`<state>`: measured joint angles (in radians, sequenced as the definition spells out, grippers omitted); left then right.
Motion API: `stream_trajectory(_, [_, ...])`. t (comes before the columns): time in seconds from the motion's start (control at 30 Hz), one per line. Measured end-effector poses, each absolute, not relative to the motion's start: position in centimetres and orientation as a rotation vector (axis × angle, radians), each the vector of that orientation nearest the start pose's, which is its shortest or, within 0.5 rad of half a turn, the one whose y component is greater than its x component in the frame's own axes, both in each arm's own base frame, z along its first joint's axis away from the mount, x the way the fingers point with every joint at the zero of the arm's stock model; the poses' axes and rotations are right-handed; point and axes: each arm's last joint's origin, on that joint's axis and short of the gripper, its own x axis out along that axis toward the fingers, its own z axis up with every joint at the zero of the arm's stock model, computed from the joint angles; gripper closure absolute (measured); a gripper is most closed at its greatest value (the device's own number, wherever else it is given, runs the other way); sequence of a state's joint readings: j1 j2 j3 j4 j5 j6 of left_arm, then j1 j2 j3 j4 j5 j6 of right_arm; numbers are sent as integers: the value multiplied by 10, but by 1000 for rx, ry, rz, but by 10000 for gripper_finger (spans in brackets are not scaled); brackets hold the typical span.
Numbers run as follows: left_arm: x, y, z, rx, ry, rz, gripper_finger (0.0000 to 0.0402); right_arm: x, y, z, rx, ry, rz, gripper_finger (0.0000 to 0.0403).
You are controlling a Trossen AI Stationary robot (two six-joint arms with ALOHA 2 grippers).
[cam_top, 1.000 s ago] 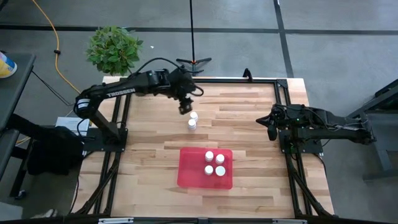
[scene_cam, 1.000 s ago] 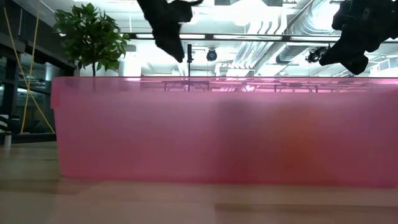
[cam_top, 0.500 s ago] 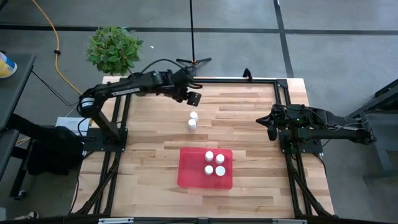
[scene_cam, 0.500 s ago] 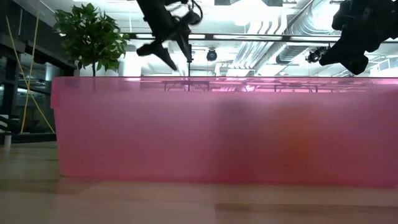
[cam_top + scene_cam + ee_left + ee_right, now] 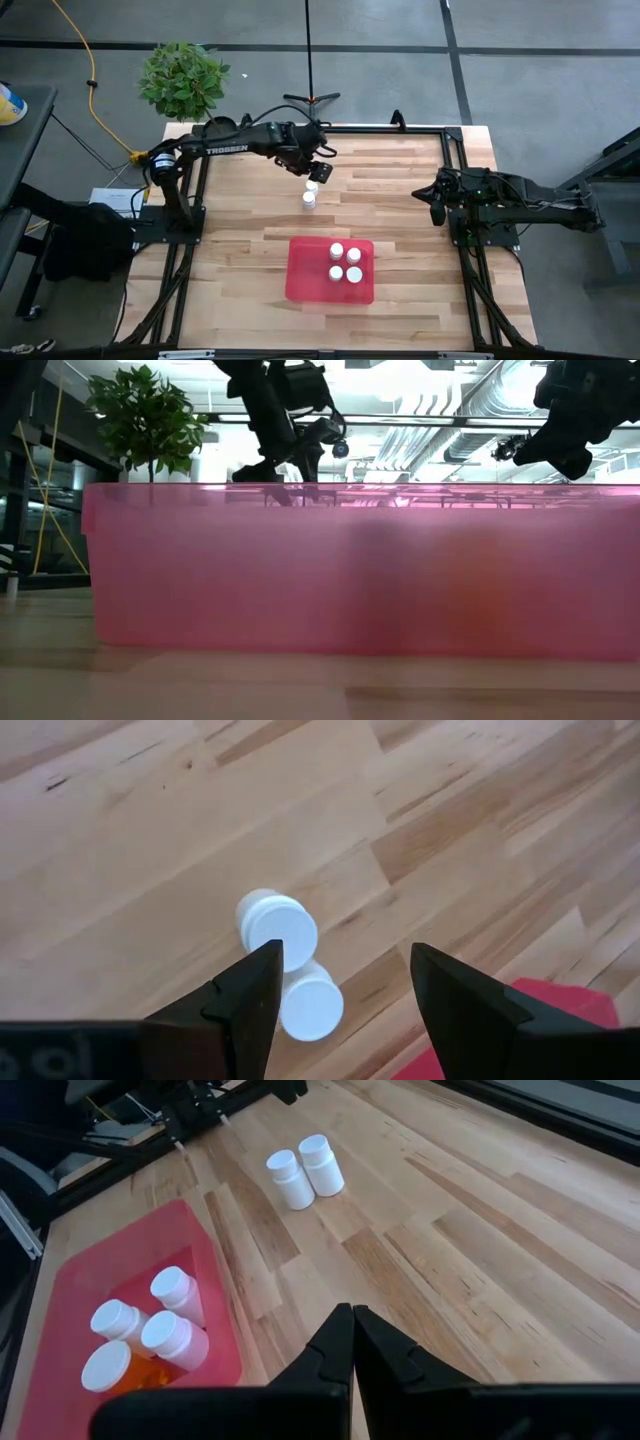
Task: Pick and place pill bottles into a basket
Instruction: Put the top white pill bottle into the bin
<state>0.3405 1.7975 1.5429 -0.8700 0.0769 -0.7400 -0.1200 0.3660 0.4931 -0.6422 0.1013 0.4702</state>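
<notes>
Two white pill bottles [image 5: 312, 187] [image 5: 308, 201] stand side by side on the wooden table, beyond the red tray [image 5: 304, 272]. They also show in the left wrist view [image 5: 277, 925] [image 5: 310, 1006] and in the right wrist view [image 5: 305, 1168]. Several more white-capped bottles [image 5: 345, 262] stand in the tray; one of them has an orange body [image 5: 130, 1372]. My left gripper [image 5: 318, 171] is open and empty above the table, just beyond the two loose bottles. My right gripper [image 5: 436, 207] is shut and empty at the table's right side.
The tray's pink wall [image 5: 350, 570] fills the low view. A potted plant [image 5: 183, 78] stands on the floor beyond the table's far left corner. Black frame rails [image 5: 455, 160] run along the table's edges. Bare wood lies between the loose bottles and my right gripper.
My left gripper has turned about its wrist, shifted a little toward the table's right edge and come down toward the two loose bottles. The arm has swung with it. The bottles have stayed where they were.
</notes>
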Motion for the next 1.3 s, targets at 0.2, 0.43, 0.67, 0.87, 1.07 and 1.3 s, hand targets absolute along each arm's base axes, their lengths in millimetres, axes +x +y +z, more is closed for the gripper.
stream_trajectory(0.2, [353, 123, 270, -854, 988, 618, 149, 92, -14, 241, 462, 456, -334, 403])
stream_trajectory(0.43, [353, 123, 270, -831, 994, 603, 149, 92, -14, 241, 462, 456, -334, 403])
stream_trajectory(0.67, [353, 123, 267, -785, 1023, 585, 149, 92, -14, 241, 462, 456, -335, 403])
stream_trajectory(0.87, [352, 122, 266, -749, 1048, 560, 134, 92, -14, 241, 461, 455, -341, 403])
stream_trajectory(1.07, [352, 123, 266, -729, 1045, 568, 71, 92, -14, 241, 460, 454, -342, 403])
stream_trajectory(1.3, [353, 123, 260, -725, 1077, 586, 25, 92, -14, 241, 460, 454, -342, 403])
